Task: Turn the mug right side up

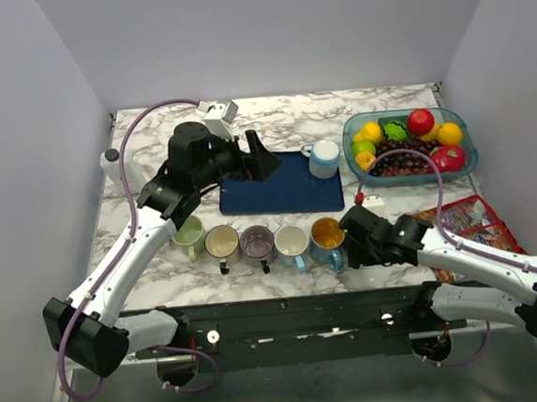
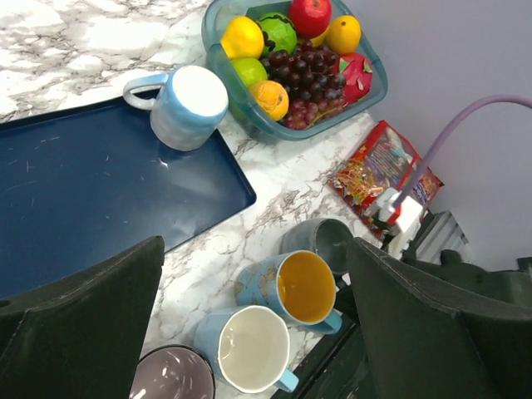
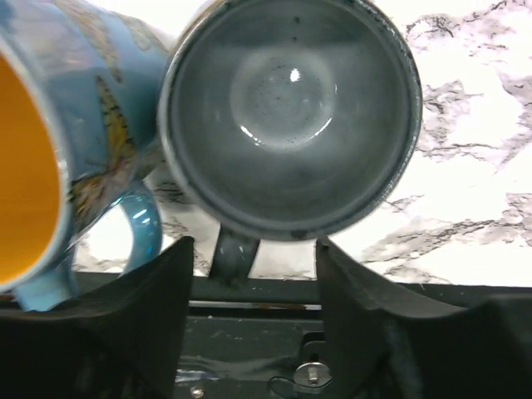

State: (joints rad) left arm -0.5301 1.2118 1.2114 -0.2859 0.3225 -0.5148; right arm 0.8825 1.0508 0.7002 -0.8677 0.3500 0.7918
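Note:
A light blue mug [image 1: 324,158] stands upside down, white base up, at the right end of the blue tray [image 1: 268,193]; it also shows in the left wrist view [image 2: 189,105]. My left gripper [image 1: 257,155] hangs open above the tray, nothing between its fingers [image 2: 83,320]. A grey mug [image 3: 291,108] stands mouth up at the right end of the mug row [image 2: 326,243]. My right gripper [image 3: 253,274] is open at that mug, its jaws apart on either side of the handle [image 3: 233,253] with gaps showing. In the top view that gripper [image 1: 358,237] hides the grey mug.
Upright mugs line the front: green [image 1: 190,234], cream [image 1: 222,242], purple [image 1: 257,242], a blue one with a white inside [image 1: 292,243], and a blue one with an orange inside [image 1: 327,233] touching the grey one. A fruit bowl [image 1: 472,150] stands at the back right, with a snack packet [image 1: 468,221] in front of it.

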